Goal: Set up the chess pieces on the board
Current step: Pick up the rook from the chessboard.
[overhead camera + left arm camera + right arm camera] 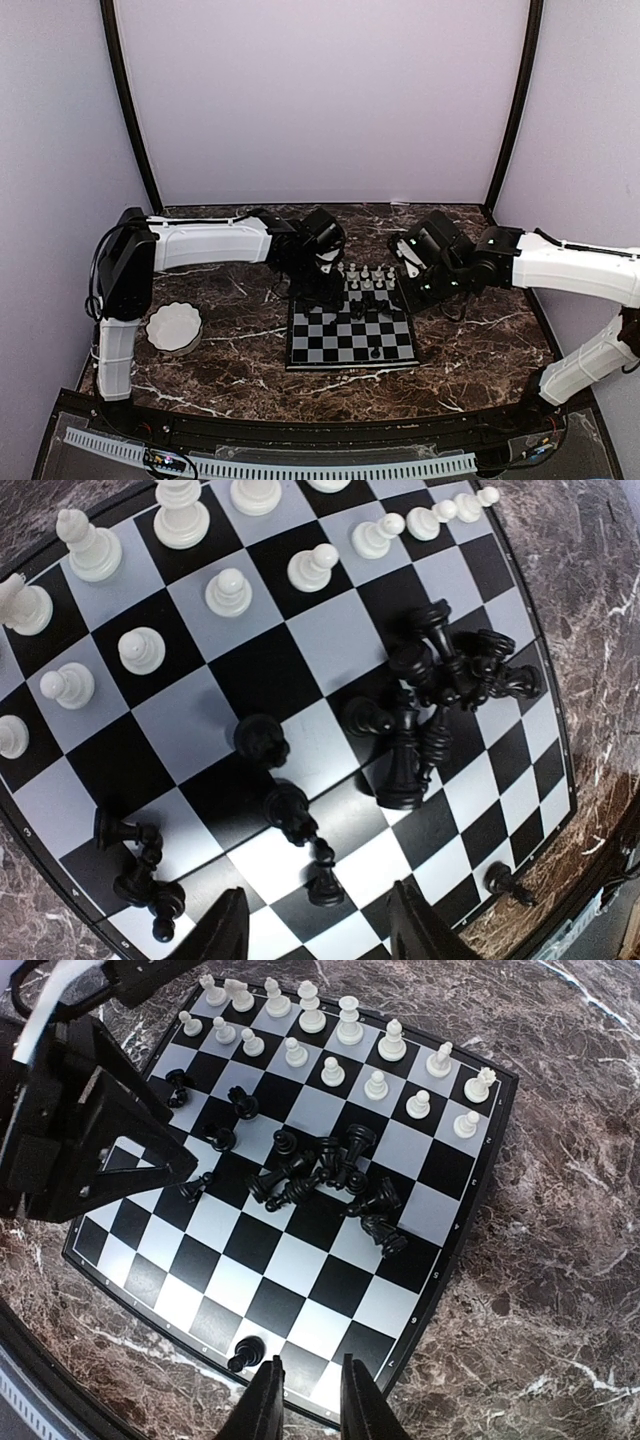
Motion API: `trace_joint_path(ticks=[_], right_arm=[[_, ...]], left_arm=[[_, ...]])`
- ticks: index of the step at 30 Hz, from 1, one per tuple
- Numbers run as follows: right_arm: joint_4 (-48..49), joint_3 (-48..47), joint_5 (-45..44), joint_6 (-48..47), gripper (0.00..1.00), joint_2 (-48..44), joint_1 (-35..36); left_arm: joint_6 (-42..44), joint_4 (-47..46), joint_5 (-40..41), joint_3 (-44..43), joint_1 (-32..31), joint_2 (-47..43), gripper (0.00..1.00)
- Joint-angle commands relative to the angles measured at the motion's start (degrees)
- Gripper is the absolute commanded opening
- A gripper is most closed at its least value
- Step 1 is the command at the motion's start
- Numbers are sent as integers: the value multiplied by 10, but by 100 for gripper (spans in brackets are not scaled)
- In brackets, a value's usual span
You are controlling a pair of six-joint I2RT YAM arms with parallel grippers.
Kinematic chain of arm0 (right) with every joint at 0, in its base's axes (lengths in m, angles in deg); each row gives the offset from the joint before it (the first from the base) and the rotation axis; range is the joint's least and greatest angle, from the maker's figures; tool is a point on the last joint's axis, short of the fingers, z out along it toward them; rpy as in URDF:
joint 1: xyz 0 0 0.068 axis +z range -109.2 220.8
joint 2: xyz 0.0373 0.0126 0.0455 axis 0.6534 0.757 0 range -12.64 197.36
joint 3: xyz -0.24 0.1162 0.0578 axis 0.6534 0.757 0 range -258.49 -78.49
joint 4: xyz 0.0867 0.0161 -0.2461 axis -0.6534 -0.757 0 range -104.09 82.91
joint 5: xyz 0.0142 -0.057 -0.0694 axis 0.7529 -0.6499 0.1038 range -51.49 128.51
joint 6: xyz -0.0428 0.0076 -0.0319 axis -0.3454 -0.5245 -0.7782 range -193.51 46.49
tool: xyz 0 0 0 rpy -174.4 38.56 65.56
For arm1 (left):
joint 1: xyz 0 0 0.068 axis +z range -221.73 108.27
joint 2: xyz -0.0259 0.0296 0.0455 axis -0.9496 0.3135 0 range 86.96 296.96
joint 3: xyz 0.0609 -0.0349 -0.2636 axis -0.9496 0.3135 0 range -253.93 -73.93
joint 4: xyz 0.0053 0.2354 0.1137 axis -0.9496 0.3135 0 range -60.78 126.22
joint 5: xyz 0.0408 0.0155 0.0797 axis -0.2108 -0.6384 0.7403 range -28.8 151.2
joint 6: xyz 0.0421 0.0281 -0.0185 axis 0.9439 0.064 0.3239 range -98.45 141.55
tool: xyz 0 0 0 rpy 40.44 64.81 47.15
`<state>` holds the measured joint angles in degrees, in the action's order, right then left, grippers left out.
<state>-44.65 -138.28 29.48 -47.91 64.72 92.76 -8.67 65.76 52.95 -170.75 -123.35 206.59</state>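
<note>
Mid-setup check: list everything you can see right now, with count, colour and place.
small square black-and-pale checked chessboard: one, mid-table, between the arms.
tiny white plastic chess pieces: sixteen, white, standing in two rows along the board's far edge.
tiny black plastic chess pieces: count unclear, black, mostly tumbled mid-board, a few scattered leftward.
lone black piece: one, standing by the board's near edge.
white scalloped bowl: one, on the table left of the board.
dark veined marble tabletop: one, under everything.
left gripper: black, open, at the board's far-left corner.
right gripper: black, narrowly open, empty, at the far-right corner.
</note>
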Motion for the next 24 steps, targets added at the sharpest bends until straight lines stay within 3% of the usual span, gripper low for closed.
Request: trace_joint_path(ticks=[1, 11, 24], right_arm=[[24, 10, 2, -2, 21, -2, -2], [15, 9, -8, -5, 21, -3, -4], [9, 8, -10, -8, 21, 0, -8]], left_arm=[[-19, 53, 31, -40, -1, 15, 49], [-16, 60, 34, -88, -1, 57, 44], [-7, 74, 33, -116, -1, 86, 30]])
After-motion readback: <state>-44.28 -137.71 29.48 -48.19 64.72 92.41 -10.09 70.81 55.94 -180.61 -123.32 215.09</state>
